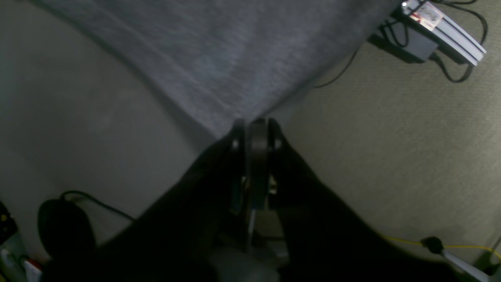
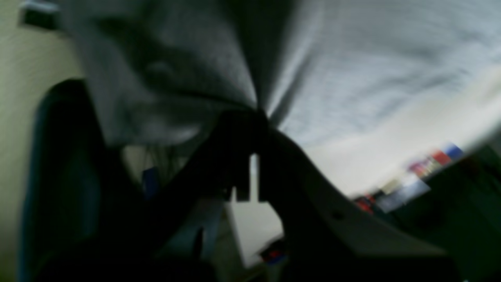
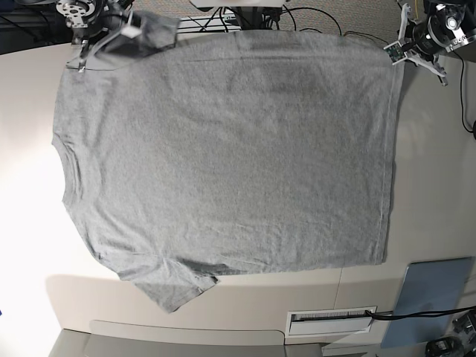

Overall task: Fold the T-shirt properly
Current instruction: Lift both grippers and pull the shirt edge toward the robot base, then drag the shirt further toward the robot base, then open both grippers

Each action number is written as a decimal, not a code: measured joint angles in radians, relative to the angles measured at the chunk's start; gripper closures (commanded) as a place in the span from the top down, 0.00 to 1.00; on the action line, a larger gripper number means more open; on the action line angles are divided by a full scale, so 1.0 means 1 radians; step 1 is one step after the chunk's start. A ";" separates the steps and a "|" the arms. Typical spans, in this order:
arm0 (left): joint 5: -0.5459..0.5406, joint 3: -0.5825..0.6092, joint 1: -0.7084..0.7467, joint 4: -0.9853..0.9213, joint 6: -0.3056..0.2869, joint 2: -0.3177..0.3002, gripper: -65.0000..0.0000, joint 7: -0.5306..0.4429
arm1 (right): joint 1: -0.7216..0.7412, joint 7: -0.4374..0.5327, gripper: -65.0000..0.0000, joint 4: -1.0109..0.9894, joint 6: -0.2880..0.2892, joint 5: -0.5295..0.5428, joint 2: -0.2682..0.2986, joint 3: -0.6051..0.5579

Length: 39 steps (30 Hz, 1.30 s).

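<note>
Grey T-shirt (image 3: 223,156) spread out, top edge lifted off the table | left jaws (image 1: 255,124) pinching hem corner | right jaws (image 2: 254,113) pinching shoulder corner

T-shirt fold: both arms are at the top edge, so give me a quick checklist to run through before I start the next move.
1. Left gripper shut on the T-shirt hem corner: ok, cloth fans out from the closed tips.
2. Right gripper shut on the shoulder and sleeve end: ok, fabric bunches at its tips.
3. Shirt spread out with its top edge lifted off the table: ok, only light wrinkles.
4. Lower sleeve flat: not ok, it looks partly folded near the bottom edge.
5. Blue-grey pad apart from the shirt: ok.
6. Which layers each gripper pinches: cannot tell, wrist views too blurred.
</note>
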 measured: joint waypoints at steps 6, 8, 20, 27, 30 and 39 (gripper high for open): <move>-0.016 0.000 -0.045 0.001 0.057 0.000 0.00 0.003 | 0.002 0.027 0.00 0.041 -0.045 -0.094 0.000 0.081; -0.046 0.000 -0.073 0.001 0.074 0.001 0.00 0.003 | 0.007 0.090 0.00 0.041 -0.047 -0.086 0.000 0.129; -0.091 0.000 -0.258 -0.113 0.066 0.045 0.00 -0.043 | 0.257 0.253 0.00 0.008 -0.034 0.092 -0.006 0.159; -0.092 0.001 -0.344 -0.197 0.064 0.065 0.00 -0.100 | 0.467 0.280 0.00 -0.124 -0.036 0.092 -0.018 0.026; -0.093 0.002 -0.382 -0.241 0.064 0.069 0.00 -0.100 | 0.571 0.286 0.00 -0.191 -0.036 0.092 -0.042 -0.069; -0.168 0.002 -0.475 -0.310 0.000 0.074 0.00 -0.103 | 0.789 0.264 0.00 -0.341 -0.039 0.090 -0.108 -0.222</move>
